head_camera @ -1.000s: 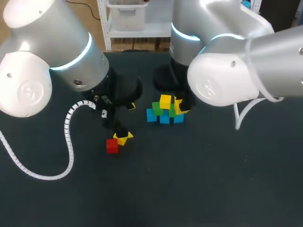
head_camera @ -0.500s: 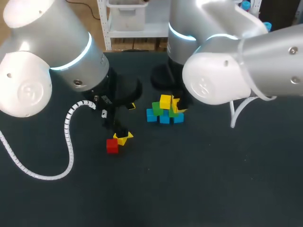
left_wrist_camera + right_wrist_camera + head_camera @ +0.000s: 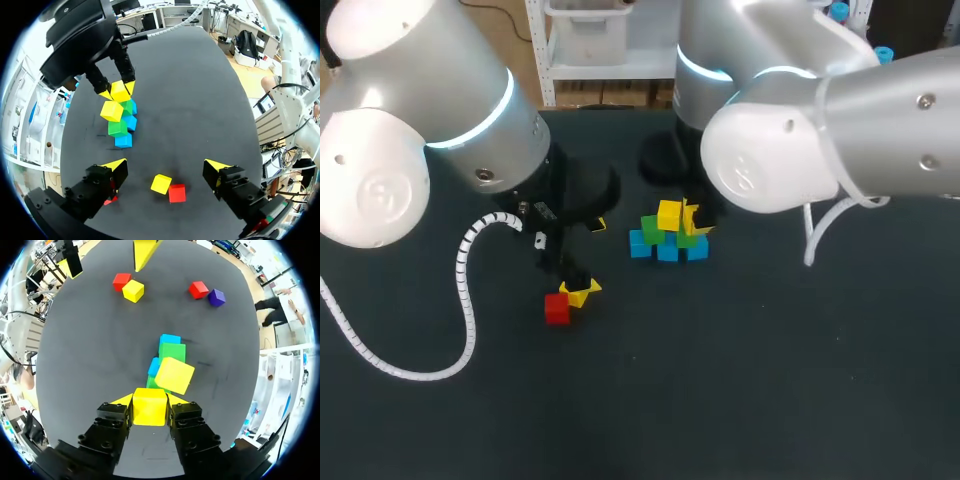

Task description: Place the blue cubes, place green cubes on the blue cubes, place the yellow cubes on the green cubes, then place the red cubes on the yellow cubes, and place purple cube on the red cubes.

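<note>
My right gripper [image 3: 150,401] is shut on a yellow cube [image 3: 149,409], held just above the stack. The stack has blue cubes [image 3: 640,244] at the bottom and green cubes [image 3: 652,229] on them. A second yellow cube [image 3: 174,375] lies tilted on top. In the left wrist view the held cube [image 3: 120,91] hangs over a green cube [image 3: 129,106]. My left gripper [image 3: 166,166] stands open over a loose yellow cube [image 3: 161,183] and a red cube [image 3: 176,192], touching neither. Another red cube [image 3: 198,289] and the purple cube [image 3: 216,297] lie to the left of the stack.
A white coiled cable [image 3: 465,290] from my left arm loops over the table [image 3: 740,380] at the left. My left arm hides the second red cube and the purple cube in the head view.
My right arm's elbow has drifted a little to the left, and its gripper with the yellow cube has edged slightly over the stack. The left arm and the loose cubes have not moved.
</note>
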Controlling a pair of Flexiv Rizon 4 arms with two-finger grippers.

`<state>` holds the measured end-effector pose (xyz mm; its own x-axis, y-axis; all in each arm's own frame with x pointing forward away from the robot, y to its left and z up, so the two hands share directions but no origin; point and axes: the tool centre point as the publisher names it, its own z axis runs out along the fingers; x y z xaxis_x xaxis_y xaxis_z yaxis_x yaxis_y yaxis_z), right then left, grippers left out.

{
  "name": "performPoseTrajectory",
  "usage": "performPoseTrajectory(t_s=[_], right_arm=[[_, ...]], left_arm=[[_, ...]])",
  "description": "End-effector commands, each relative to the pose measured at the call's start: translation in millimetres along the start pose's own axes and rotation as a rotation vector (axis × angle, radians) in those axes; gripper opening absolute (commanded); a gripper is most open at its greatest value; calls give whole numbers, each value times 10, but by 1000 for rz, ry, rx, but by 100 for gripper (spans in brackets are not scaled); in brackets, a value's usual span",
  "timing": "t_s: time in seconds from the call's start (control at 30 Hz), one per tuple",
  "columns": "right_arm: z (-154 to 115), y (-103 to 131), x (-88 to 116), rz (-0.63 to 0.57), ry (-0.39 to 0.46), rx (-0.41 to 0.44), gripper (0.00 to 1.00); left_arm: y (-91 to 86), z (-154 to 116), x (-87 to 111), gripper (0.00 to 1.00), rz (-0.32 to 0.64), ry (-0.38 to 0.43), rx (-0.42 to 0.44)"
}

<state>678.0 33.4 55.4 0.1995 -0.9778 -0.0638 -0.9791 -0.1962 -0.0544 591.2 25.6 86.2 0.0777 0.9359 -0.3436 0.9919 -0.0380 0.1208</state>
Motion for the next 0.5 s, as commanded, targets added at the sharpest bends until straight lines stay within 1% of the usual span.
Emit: performPoseTrajectory(t_s=[0.03,0.5], right_arm=[[17,-43,-20,-1,-4,-8,0],[19,-89,-26,-5,-3,-5,0]], left_arm=[[9,5,8,100,2,-3,2],[9,5,8,100,2,-3,2]])
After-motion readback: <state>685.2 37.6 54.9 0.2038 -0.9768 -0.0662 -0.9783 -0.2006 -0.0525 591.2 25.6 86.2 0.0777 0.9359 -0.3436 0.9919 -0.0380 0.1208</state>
